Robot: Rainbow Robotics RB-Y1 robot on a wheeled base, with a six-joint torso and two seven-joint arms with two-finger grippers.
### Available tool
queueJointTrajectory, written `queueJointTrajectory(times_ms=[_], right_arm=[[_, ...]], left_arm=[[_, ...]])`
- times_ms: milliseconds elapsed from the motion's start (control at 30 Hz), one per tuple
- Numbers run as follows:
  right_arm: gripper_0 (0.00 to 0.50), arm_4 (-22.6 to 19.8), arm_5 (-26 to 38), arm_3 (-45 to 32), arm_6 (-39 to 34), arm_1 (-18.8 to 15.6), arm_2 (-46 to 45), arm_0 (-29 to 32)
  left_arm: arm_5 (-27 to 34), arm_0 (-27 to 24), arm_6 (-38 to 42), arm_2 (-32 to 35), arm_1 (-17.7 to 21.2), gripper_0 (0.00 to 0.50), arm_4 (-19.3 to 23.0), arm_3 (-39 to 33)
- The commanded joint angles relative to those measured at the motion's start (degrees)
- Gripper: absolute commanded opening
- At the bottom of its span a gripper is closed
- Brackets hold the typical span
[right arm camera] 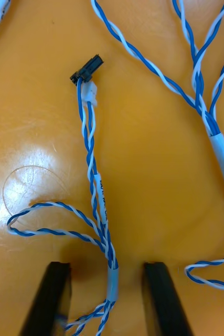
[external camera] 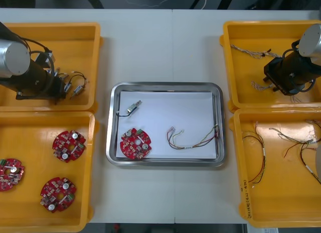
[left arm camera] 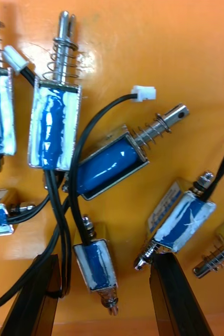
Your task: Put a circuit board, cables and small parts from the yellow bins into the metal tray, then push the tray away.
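The metal tray (external camera: 220, 123), white inside, lies at the table's middle. It holds a round red circuit board (external camera: 135, 143), a small metal part (external camera: 133, 107) and a red and yellow cable (external camera: 193, 138). My left gripper (external camera: 62, 87) is low in the far left yellow bin (external camera: 50, 28). In the left wrist view it (left arm camera: 104, 296) stands open astride a small metal part (left arm camera: 96, 265) with a blue body. My right gripper (external camera: 271, 75) is down in the far right yellow bin (external camera: 228, 67). In the right wrist view it (right arm camera: 105, 296) is open with a twisted blue and white cable (right arm camera: 112, 278) running between its fingers.
The near left bin (external camera: 90, 167) holds three circuit boards (external camera: 68, 145). Black cables and red and yellow cables (external camera: 301, 147) lie in the near right bin (external camera: 239, 167). Several more small metal parts (left arm camera: 109, 165) crowd around my left fingers, and another twisted cable (right arm camera: 195, 100) lies beside my right fingers.
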Motion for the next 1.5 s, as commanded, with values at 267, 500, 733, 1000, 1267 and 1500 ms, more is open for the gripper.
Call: queueJointTrajectory(times_ms=[267, 500, 733, 1000, 1267, 1500], right_arm=[[0.000, -0.62, -0.96, -1.12, -1.17, 0.47, -0.97, 1.51], [0.000, 0.34, 0.97, -1.21, -0.20, -0.05, -0.97, 0.10], [0.000, 1.31, 8.70, -6.83, 1.91, -1.55, -1.06, -1.13], [0.000, 1.40, 20.04, -13.34, 7.62, -3.04, -3.08, -3.68], [0.000, 0.17, 29.27, -19.84, 15.44, -4.54, -6.15, -4.47], [0.000, -1.06, 30.81, -27.40, 16.14, -5.77, -6.15, -4.38]], left_arm=[[1.25, 1.22, -3.43, -0.43, 2.32, 0.500, 2.57, -0.28], [1.07, 1.92, -4.66, -0.52, 3.29, 0.500, 3.10, -0.28], [0.28, 2.97, -6.15, -0.52, 4.43, 0.500, 3.98, -0.28], [-0.16, 2.97, -6.59, -0.52, 4.34, 0.030, 4.15, -0.28], [-0.25, 2.97, -6.94, -0.52, 4.34, 0.000, 4.50, -0.28], [-0.25, 2.97, -7.21, -0.17, 4.34, 0.000, 4.77, -0.99]])
